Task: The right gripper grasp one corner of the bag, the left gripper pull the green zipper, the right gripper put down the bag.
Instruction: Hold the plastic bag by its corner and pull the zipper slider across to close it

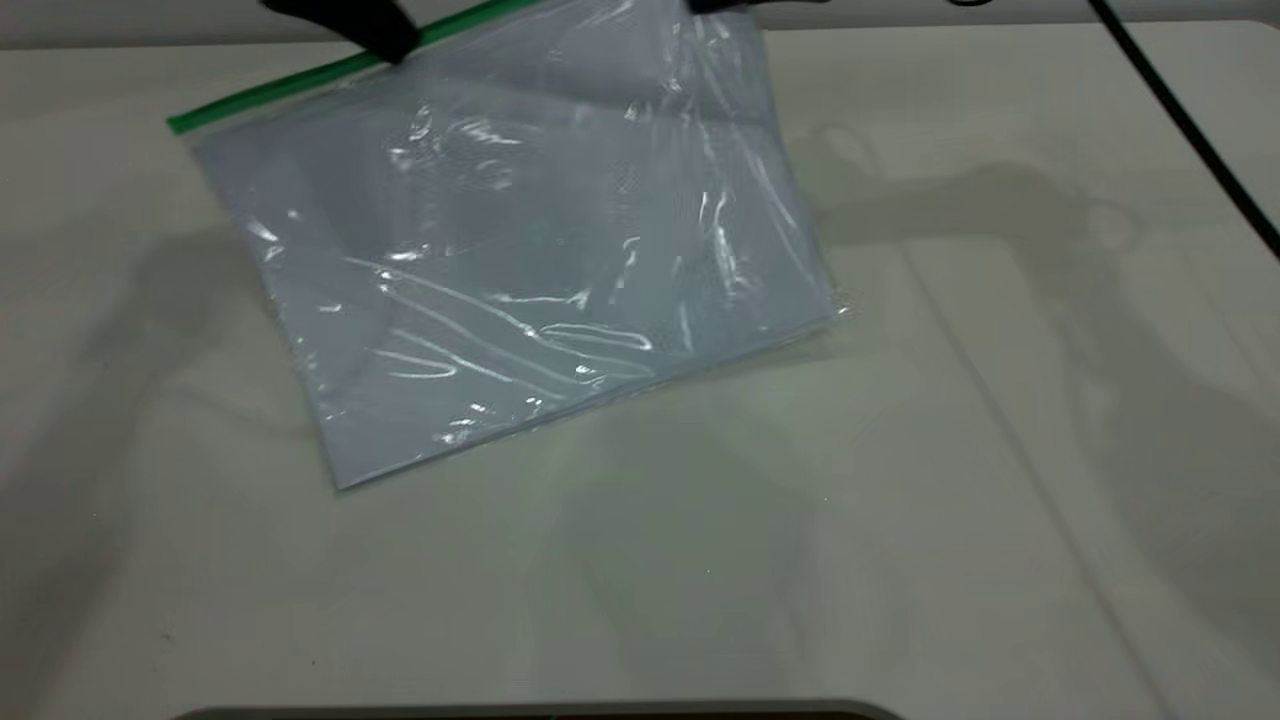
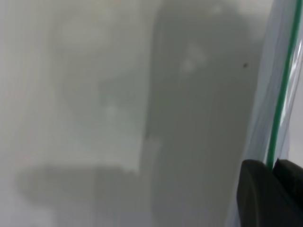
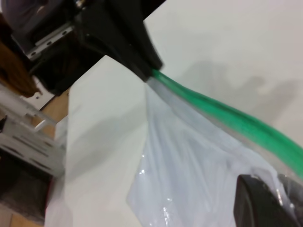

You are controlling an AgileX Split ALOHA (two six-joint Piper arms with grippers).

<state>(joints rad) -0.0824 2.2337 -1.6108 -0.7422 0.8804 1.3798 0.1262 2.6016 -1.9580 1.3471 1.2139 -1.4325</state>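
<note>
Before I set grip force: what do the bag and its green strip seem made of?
The large clear rectangular bag looks like thin glossy plastic film: creases and bright glare streaks. The thin green zipper strip looks like thicker, smoother, likely stiffer plastic. The left pincer is on it.

Exterior camera looked steeply down on table [image 1: 1000, 500]; both wrist cameras sat close above it, sharing green zipper [image 2: 282, 90] with exterior.

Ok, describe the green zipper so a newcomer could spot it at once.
Above the pale table hangs a clear plastic bag holding white sheets. The green zipper is the thin strip along its far long edge, pinched by the left hand. It is the only bright green thing there.
</note>
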